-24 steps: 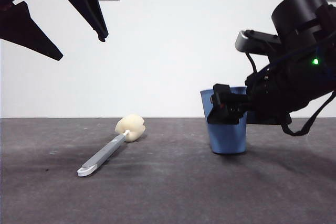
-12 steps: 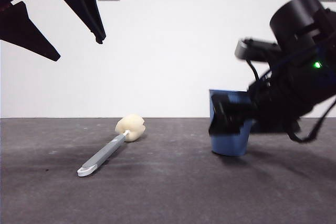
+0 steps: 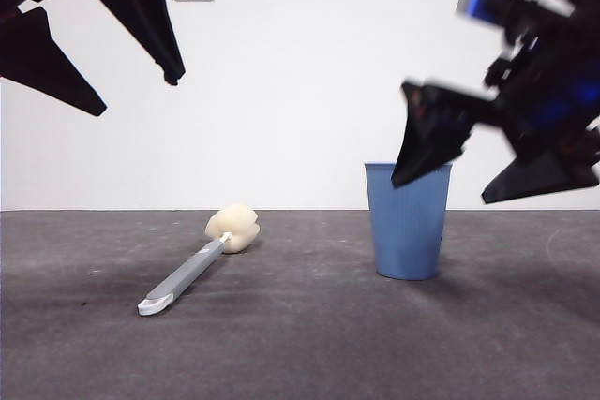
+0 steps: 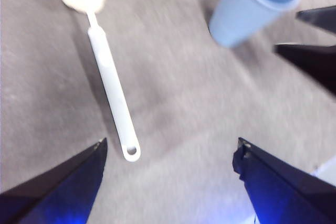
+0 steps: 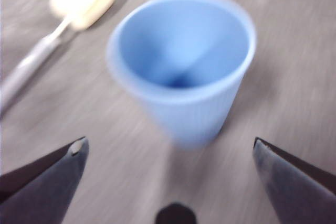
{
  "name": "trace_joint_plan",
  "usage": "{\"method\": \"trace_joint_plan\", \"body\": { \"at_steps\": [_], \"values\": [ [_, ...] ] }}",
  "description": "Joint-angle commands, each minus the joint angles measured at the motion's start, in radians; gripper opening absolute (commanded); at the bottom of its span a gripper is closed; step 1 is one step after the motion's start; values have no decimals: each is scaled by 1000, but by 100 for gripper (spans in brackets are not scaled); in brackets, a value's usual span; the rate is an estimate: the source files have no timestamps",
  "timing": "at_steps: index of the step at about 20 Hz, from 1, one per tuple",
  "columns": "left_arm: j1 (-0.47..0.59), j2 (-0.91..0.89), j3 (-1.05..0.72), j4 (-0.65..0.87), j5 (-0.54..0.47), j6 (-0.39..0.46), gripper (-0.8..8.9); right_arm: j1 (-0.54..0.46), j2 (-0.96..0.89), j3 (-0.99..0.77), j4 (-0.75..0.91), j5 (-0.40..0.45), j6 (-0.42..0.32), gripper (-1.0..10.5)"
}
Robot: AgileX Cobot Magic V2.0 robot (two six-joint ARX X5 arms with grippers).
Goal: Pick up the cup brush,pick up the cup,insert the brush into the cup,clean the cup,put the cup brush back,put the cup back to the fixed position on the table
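The right gripper [image 3: 469, 166] hangs above and just beside the cup [image 3: 407, 220], jaws spread wide and holding nothing — a second ago it was clamped round the cup's wall, half a second ago it had the cup tilted, and now it has let go and risen clear, blurred with motion. The cup stands upright on the surface [image 3: 300, 344] again, mouth open to the right wrist camera [image 5: 181, 66]. I judge this to be the end of the job — cup returned to its place — though the frames alone cannot rule out a dropped grasp. The left gripper [image 3: 131, 86] waits high at the other side, jaws wide and empty, barely shifted over the same second. The cup brush [image 3: 192, 269] lies flat where it lay before, well apart from the cup, its sponge head toward the wall. Count: one cup, one cup brush, two grippers.
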Motion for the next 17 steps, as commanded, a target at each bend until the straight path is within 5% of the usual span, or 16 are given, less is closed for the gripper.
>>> {"method": "trace_joint_plan", "body": {
  "at_steps": [1, 4, 5, 7, 8, 17],
  "values": [
    [-2, -1, -5, -32, 5, 47, 408, 37, -166, -3, -201, -78, 75, 534],
    [-2, -1, -5, -67, 55, 89, 395, 67, -351, 31, -465, -124, 106, 463],
    [-2, -1, -5, -74, 75, 91, 312, 72, -399, 47, -540, -121, 107, 340],
    [-2, -1, -5, -76, 82, 91, -7, 73, -484, 66, -628, -121, 107, 23],
    [-2, -1, -5, -76, 82, 90, -4, 73, -514, 66, -641, -121, 106, -11],
    [-2, -1, -5, -72, 76, 90, -4, 73, -578, 66, -660, -116, 107, 1]
  ]
}}
